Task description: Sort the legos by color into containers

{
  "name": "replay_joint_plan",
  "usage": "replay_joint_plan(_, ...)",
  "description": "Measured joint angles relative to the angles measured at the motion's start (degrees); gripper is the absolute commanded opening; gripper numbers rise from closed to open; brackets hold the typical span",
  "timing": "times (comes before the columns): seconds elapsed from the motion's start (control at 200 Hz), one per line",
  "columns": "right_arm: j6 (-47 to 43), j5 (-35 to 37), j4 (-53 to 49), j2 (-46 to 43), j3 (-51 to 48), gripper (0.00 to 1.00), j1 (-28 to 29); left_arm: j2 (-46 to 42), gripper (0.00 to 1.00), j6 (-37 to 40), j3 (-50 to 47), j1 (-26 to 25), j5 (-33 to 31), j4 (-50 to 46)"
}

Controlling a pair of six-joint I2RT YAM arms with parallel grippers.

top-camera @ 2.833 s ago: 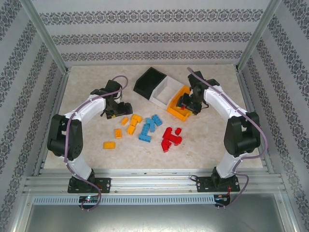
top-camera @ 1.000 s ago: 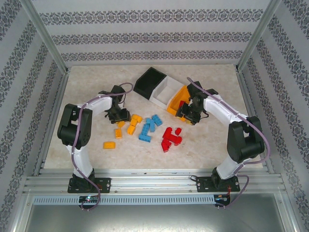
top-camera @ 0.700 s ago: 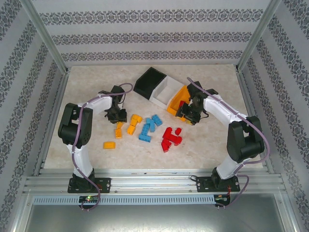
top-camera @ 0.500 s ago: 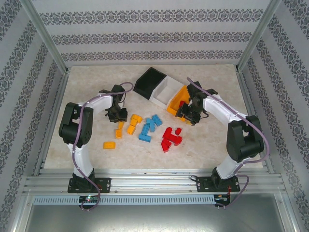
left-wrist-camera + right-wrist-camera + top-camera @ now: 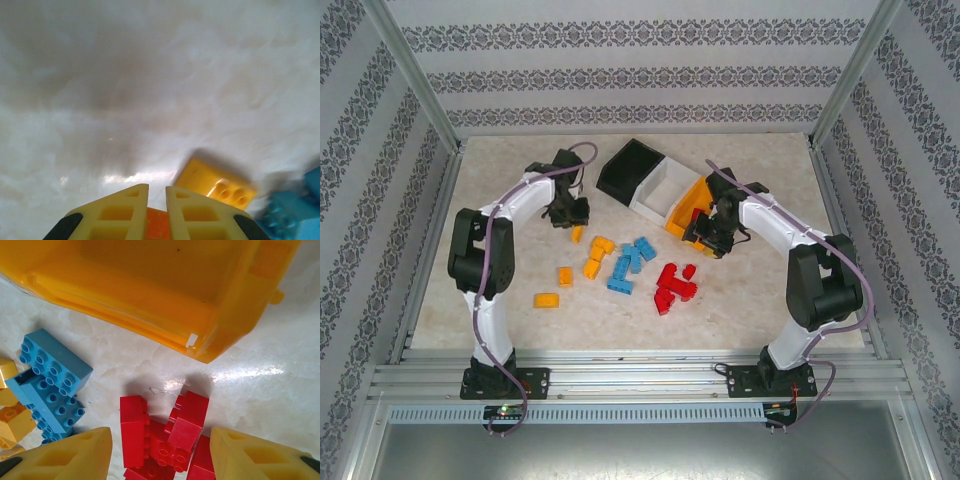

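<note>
While tight on lego (image 5: 157,226), left gripper (image 5: 157,190)

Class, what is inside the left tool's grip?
A yellow-orange lego is pinched in the left tool, between its fingers. A sliver of it shows; the fingers cover the rest, so its size and studs cannot be told.

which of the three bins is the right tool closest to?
The orange rectangular plastic bin, right end of the row: the right tool sits by its near wall. The white bin and black bin lie farther left.
</note>
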Motion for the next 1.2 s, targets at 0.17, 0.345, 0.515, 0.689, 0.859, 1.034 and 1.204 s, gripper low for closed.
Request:
replay_joint_plan(0.17, -0.20, -0.20, 0.39, -0.94, -1.49, 0.56, -0.98, 9.09, 0.06, -4.72, 19.21, 0.68, 3.02, -1.95)
replay_joint_plan(0.345, -0.37, -0.15, -0.02, -4.87, -4.85, 0.56, -1.70, 21.16, 0.06, -13.31, 40.35, 1.86, 6.91, -1.27)
replay_joint_plan(0.515, -0.35, -0.07, -0.52, -8.44, -6.47, 0.56, -2.14, 28.33, 0.17, -23.37, 46.71, 2.12, 8.52, 4.98)
replay_joint_plan(0.689, -0.35, 0.35, -0.87, -9.92, -7.39, 0.57, -2.47, 31.26, 0.33, -30.45, 48.48, 2.10, 9.53, 11.78)
replay_joint_plan(0.859, -0.31, 0.52, -1.01, -10.73, -8.76, 0.57, -2.45, 32.46, 0.38, -32.15, 49.64, 1.75, 10.10, 13.94)
replay_joint_plan(1.034, -0.31, 0.52, -0.94, -10.75, -8.79, 0.57, -2.45, 32.33, 0.42, -30.01, 49.64, 1.70, 10.88, 13.46)
replay_joint_plan(1.204, -0.37, 0.52, -1.01, -10.51, -8.20, 0.57, -2.40, 29.49, 0.47, -20.04, 49.62, 0.87, 7.76, 2.99)
